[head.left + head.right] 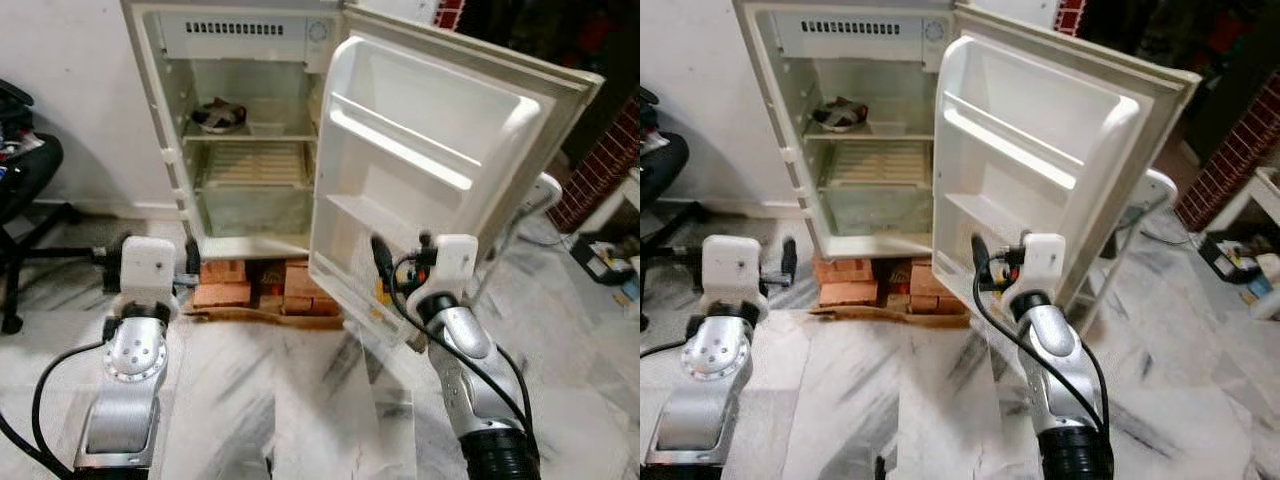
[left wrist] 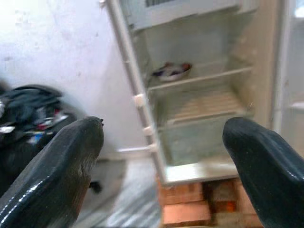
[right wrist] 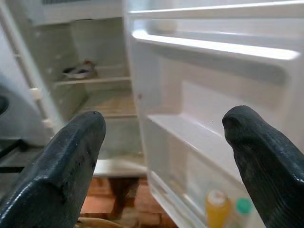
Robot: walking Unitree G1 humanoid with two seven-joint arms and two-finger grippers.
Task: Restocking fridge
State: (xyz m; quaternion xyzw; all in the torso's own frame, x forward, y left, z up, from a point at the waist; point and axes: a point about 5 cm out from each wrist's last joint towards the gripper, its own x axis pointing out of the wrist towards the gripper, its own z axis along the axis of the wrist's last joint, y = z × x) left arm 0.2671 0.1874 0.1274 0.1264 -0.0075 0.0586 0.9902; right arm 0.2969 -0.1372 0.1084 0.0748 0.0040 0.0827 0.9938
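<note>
Fridge stands open on bricks ahead of both arms, door swung right. Right gripper fingers spread, empty, near door shelves; left gripper released, facing the cabinet. Yellow bottle sits in lowest door shelf.

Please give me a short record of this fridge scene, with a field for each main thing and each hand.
fridge: open, standing on bricks
door: swung wide, to the robot's right
upper shelf: one bowl
door bottom rack: yellow bottle beside a green-capped one
left hand: open, holding nothing, pointed at the fridge interior
right hand: open, holding nothing, close to the door's racks
chair: black, on the robot's left
</note>
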